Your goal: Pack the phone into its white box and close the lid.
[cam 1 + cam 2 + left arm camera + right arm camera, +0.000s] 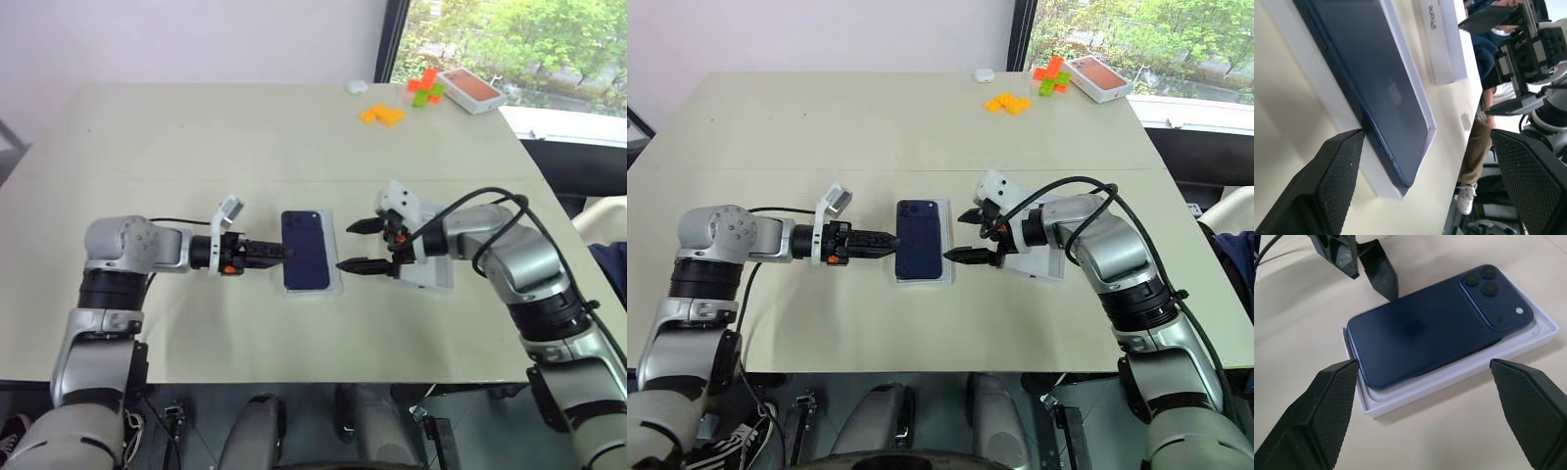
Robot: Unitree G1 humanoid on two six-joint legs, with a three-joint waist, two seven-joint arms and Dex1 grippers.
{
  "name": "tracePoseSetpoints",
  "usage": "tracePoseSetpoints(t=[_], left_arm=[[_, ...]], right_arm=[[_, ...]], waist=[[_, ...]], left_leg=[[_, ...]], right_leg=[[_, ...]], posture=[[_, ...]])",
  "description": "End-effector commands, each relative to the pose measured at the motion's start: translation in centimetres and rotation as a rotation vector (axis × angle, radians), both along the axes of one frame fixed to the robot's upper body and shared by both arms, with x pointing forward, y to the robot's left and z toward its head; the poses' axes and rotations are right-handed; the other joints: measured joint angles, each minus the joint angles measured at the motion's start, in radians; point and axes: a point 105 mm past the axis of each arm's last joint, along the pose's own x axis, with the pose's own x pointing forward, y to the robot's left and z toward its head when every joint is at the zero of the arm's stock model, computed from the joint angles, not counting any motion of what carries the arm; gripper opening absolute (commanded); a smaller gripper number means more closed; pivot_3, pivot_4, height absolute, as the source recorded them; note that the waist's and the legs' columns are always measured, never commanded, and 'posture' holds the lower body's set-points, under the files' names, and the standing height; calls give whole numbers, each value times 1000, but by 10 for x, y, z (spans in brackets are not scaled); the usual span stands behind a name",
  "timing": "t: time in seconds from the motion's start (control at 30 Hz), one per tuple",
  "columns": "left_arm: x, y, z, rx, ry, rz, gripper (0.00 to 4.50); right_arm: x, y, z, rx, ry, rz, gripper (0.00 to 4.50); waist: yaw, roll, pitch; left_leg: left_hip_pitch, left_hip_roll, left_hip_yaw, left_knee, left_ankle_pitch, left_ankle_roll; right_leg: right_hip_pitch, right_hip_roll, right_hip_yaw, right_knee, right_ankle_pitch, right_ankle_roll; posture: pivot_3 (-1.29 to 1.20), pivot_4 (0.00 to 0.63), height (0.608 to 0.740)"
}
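Both end effectors (289,253) (361,245) gape wide, empty.

The wide beige rectangular table (196,147) stands before a pale wall. At its far corner, near the window, lies a white box with an orange top (471,89). Just beside this box are some small plastic blocks, orange and green (424,86), and a little nearer lies a flat group of yellow-orange blocks (382,115). A small white rounded object (356,86) rests close to them. Behind the window glass, green trees (519,34) are visible.
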Motion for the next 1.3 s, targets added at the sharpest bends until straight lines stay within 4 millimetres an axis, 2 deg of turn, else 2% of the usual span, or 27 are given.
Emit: tracePoseSetpoints(t=[0.03,0.07,0.17,0.3,0.33,0.4,0.6,0.67,0.77,0.83,0.9,0.93,1.03,1.17,1.2,1.3], left_arm=[[7,5,14,-9,-75,42,4350],[7,6,8,22,-89,50,4350],[4,2,1,30,-88,52,3516],[-1,1,5,18,-102,36,1542],[-2,2,6,21,-107,33,1166],[0,8,14,-17,-104,60,106],[-4,22,25,-57,-165,89,38],[-6,26,25,-72,-192,95,38],[-6,31,25,-46,-325,112,38],[-3,38,21,10,-387,146,38],[2,48,21,-7,-409,211,528],[6,53,28,-58,-433,254,801],[11,58,36,-93,-484,308,2255],[8,53,38,-104,-553,279,4226],[8,52,40,-117,-559,278,4488],[4,51,47,-147,-584,256,4488]], right_arm=[[2,2,10,4,-47,8,4500],[2,1,10,2,-49,4,4500],[3,1,9,0,-52,0,4500],[4,1,9,-2,-55,2,4500],[4,1,9,-3,-56,2,4500],[5,1,9,-5,-58,-1,4500],[9,-7,11,-4,-67,-28,4500],[17,-12,14,-9,-106,-81,4500],[41,-25,19,-55,-174,-263,4500],[60,-35,27,-36,-177,-472,4500],[62,-33,34,21,-108,-598,4500],[59,-30,37,17,-112,-624,4500],[52,-27,41,34,-67,-655,4500],[52,-47,25,-38,-77,-705,4500],[52,-47,24,-33,-72,-703,4500],[50,-43,18,-13,-40,-700,4500]], waist=[[-2,0,0],[-3,0,0],[-2,0,0],[-1,0,0],[-1,0,0],[-1,0,0],[-4,0,0],[-4,0,0],[-3,0,0],[-1,0,0],[-2,0,0],[0,0,0],[4,0,0],[4,0,0],[3,0,0],[-3,0,0]], left_leg=[[0,0,0,0,0,0],[0,0,0,0,0,0],[1,0,0,0,0,0],[1,0,0,0,0,0],[0,0,0,0,0,0],[1,0,0,0,0,0],[1,0,0,0,0,0],[1,0,1,0,0,0],[1,0,1,0,0,0],[1,0,1,0,1,-1],[1,1,2,0,1,-2],[1,1,1,0,2,-3],[0,2,-1,0,2,-4],[-1,-1,0,0,1,-2],[0,-1,0,0,1,-1],[0,-1,2,0,0,1]], right_leg=[[0,0,0,0,0,0],[0,0,0,0,0,0],[0,0,0,1,0,0],[0,0,0,1,0,0],[0,0,0,1,0,0],[0,0,0,1,0,0],[0,0,0,1,0,0],[0,0,0,1,0,0],[0,0,0,1,0,0],[0,-1,1,1,0,-1],[0,-1,1,0,1,-2],[-1,0,2,1,2,-3],[-2,0,0,2,2,-4],[-1,-1,0,0,2,-4],[0,-2,0,-1,2,-4],[0,-2,0,-1,2,-3]], posture=[[0,150,740],[0,150,740],[0,150,740],[0,150,740],[0,150,740],[0,150,740],[0,150,740],[0,150,740],[0,150,740],[0,150,740],[0,150,740],[0,150,740],[0,150,740],[0,150,740],[0,150,740],[0,150,740]])
